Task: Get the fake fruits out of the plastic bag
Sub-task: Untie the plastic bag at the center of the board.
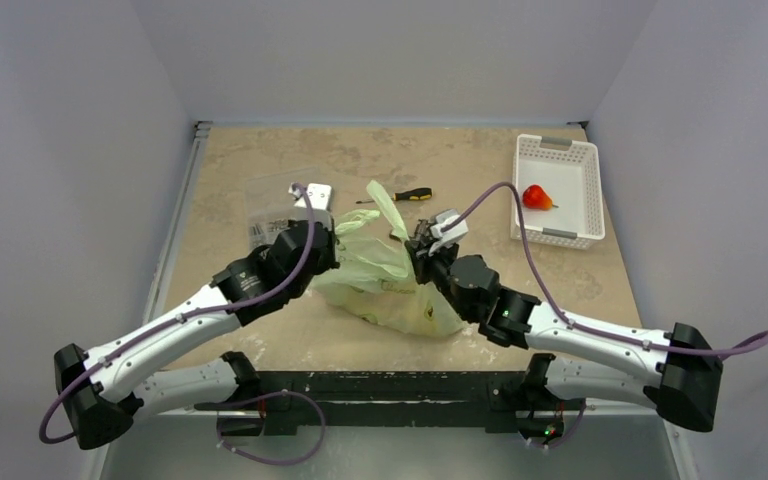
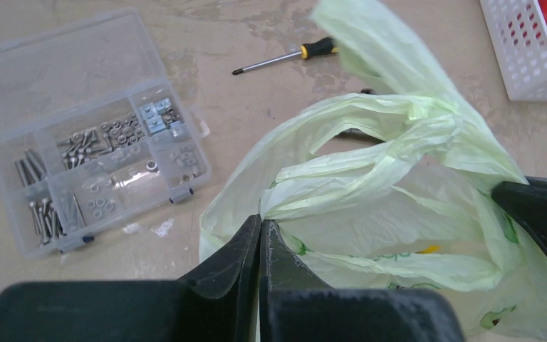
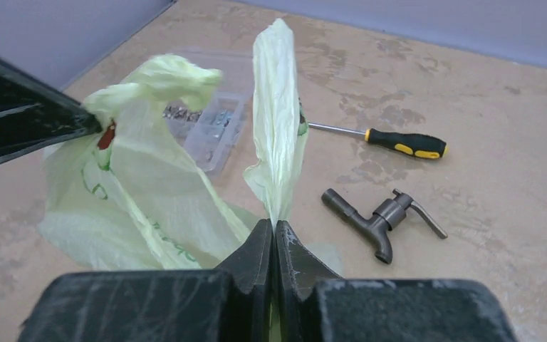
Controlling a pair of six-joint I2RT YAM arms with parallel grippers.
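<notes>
Mottled tabletop (image 1: 380, 150), plastic bag (image 2: 399, 185) clamped by left tool (image 2: 260, 231) and right tool (image 3: 274, 231), screwdriver (image 3: 399, 142), tap (image 3: 377, 217), screw box (image 2: 92, 142) close around.

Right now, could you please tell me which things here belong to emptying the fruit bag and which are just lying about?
Job in hand:
plastic bag
red fruit, in the white basket
left gripper and right gripper, both shut on the bag

Lying about:
screwdriver
parts box
metal tap

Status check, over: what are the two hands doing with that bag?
Left hand shut on plastic bag edge. Right hand shut on its loop handle. Red fruit in white basket. Screwdriver lies beyond bag.
</notes>
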